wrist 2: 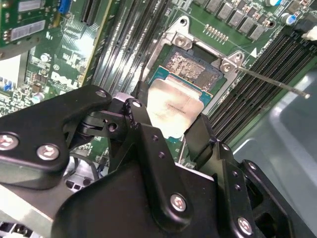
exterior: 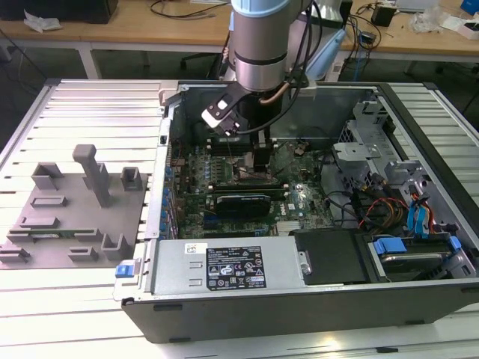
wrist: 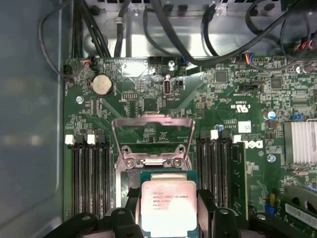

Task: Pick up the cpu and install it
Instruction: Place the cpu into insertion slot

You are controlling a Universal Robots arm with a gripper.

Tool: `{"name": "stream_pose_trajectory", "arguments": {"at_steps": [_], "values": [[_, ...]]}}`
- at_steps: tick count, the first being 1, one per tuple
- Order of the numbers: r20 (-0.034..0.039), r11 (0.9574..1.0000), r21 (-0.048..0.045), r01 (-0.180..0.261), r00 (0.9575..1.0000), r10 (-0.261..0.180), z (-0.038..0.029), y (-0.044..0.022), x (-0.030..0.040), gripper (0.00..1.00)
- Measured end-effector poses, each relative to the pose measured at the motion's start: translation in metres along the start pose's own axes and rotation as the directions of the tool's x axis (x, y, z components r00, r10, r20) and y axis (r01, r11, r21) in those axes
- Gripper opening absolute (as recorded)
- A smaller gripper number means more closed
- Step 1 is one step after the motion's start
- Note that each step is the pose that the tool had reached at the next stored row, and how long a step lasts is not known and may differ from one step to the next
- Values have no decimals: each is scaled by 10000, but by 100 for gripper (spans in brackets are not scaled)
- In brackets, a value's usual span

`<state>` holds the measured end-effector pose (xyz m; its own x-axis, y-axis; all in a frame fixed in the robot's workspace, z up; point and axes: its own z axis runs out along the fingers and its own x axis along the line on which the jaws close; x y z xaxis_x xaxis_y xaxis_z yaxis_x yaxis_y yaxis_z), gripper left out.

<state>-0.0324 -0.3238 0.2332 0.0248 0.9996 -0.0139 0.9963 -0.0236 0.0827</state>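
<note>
**A:** Where is the cpu (wrist: 168, 208) at this moment?

**B:** In the gripper (wrist 2: 168, 121). The fingers (wrist 2: 141, 130) are drawn in narrow on two opposite edges of the chip, and its silvery top faces back toward the wrist.

**A:** What lies under the hand?

**B:** The socket (wrist 2: 193, 67) on the motherboard (wrist: 237, 89), inside the open computer case (exterior: 419, 299). In the second wrist view part of the socket's contact field is bare just beyond the chip's far edge. The retention frame (wrist: 152, 134) is tipped up and open, just past the fingertips. Memory slots (wrist: 89, 173) run along both sides of the hand.

**A:** So which step is this?

**B:** I'd call the pick-up done and the install under way. The chip is carried over the socket and not let go.

**A:** Is it already resting in the socket?

**B:** I can't tell. The chip hides what is directly beneath it, so it may be hovering just above or only touching.

**A:** What does seating it call for?

**B:** My judgement is that the chip must be level and square to the socket's outline. Its corner should be matched to the socket's mark, and it should go in with no sideways push on the contacts. The fingers also need room to spread between the socket's edges and the raised frame.

**A:** And the grey fixture plate (exterior: 67, 217)?

**B:** It is well away from the hand, outside the case.
</note>
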Motion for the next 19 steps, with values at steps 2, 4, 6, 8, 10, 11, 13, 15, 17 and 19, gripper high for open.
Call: {"name": "stream_pose_trajectory", "arguments": {"at_steps": [2,4,6,8,10,11,13,15,17,19], "values": [[1,10000,1,4,10000,-4,13,-9,11,54],[-6,10000,1,64,10000,-64,44,-12,21,54],[-12,10000,4,91,10000,-91,64,-14,26,54],[-20,9999,4,123,9999,-123,87,-17,31,54],[-26,9998,4,174,9998,-174,106,-18,35,54],[-29,9998,4,209,9998,-209,116,-19,36,54],[-28,9998,5,218,9998,-218,117,-20,36,54],[-30,9998,3,218,9998,-218,119,-20,36,54],[-33,9998,1,216,9998,-216,125,-32,36,54],[-31,9998,3,217,9998,-217,141,-45,36,54]]}}
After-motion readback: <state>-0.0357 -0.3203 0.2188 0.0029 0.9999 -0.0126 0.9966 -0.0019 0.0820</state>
